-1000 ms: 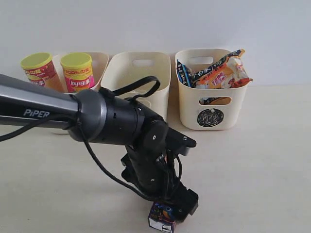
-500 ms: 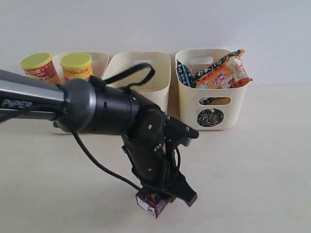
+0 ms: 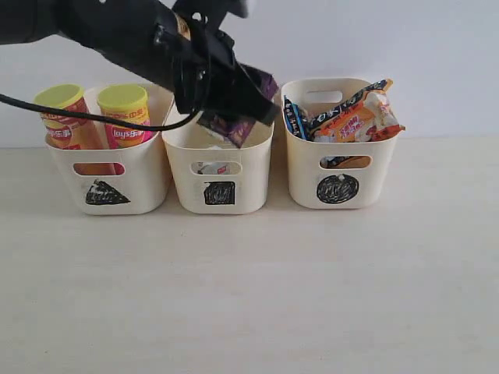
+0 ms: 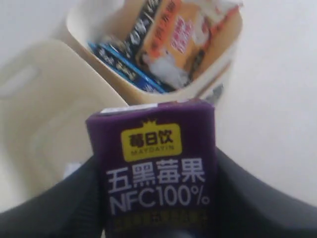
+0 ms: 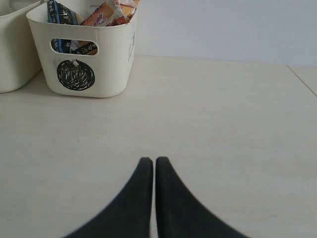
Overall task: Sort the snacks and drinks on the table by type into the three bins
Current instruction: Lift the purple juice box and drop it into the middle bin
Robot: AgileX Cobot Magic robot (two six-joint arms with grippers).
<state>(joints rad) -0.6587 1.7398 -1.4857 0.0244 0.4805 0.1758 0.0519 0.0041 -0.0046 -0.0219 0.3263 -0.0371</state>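
Left hand (image 3: 234, 109) grips juice box (image 4: 153, 168) — we have carried it up off bench (image 3: 249, 296), now above square-marked bin (image 3: 253, 179); we judge drop comes next. Right hand (image 5: 150, 166) closed, empty.

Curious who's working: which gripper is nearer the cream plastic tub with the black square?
Left. The left gripper holds a dark purple juice box just above the square-marked tub; the right gripper sits shut over the table, past the circle-marked tub.

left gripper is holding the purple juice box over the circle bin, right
No. The left gripper holds the purple juice box over the square bin, the middle one, not the circle bin, as the exterior view shows.
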